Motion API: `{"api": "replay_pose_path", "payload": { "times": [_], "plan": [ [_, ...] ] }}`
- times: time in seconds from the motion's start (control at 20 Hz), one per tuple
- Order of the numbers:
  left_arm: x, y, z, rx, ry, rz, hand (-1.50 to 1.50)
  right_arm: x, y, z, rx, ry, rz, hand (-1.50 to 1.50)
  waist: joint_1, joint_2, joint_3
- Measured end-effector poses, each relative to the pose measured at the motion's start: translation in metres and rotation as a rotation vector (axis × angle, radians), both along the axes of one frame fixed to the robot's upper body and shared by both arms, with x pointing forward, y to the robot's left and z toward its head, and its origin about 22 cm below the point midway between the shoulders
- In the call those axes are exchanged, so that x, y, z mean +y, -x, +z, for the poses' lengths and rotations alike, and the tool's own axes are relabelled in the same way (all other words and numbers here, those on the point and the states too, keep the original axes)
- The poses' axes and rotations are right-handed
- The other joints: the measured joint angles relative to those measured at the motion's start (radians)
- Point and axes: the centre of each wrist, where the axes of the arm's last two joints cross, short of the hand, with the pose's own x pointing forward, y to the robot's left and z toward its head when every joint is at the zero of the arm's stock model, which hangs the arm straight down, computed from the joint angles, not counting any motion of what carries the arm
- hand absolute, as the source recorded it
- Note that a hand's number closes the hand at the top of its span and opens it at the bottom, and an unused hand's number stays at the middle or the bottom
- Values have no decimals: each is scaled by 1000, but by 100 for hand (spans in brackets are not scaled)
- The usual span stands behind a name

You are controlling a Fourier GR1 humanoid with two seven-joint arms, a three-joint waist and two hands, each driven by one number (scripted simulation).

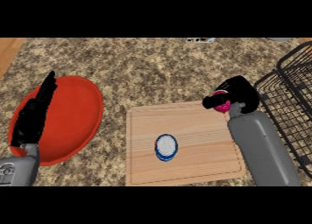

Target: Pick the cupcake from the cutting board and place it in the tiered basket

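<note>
Right hand (pixel 239 94) is curled around the cupcake (pixel 221 105); I only see a pink patch of it under the fingers, at the cutting board's (pixel 204 162) top right corner, just beside the wire basket (pixel 294 100). Can't tell which way the cupcake points or how its long axis lies, hand hides most of it. Left hand (pixel 36 113) is open, fingers straight, over the red plate (pixel 78 109). I see a small blue-and-white round dish (pixel 165 146) mid-board, well apart from the cupcake.
</note>
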Motion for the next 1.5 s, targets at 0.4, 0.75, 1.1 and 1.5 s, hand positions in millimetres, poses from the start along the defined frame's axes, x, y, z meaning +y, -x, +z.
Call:
{"api": "replay_pose_path", "payload": {
  "times": [0.4, 0.75, 1.1, 1.5],
  "plan": [
    [-11, -7, 4, -10, -2, -45, 0, -42, -43, 73, -382, 260, -347, 150, 42, 8, -2],
    [-17, -13, 8, -10, -4, -72, 0, -50, -68, 136, -585, 545, -516, 150, 62, 5, -2],
    [-13, -10, 4, 1, -2, -54, 0, -46, -88, 175, -579, 693, -605, 150, 47, -4, 0],
    [-14, -6, 0, 6, 6, -33, 0, -57, -101, 191, -546, 699, -622, 150, 24, -8, 2]
  ]
}}
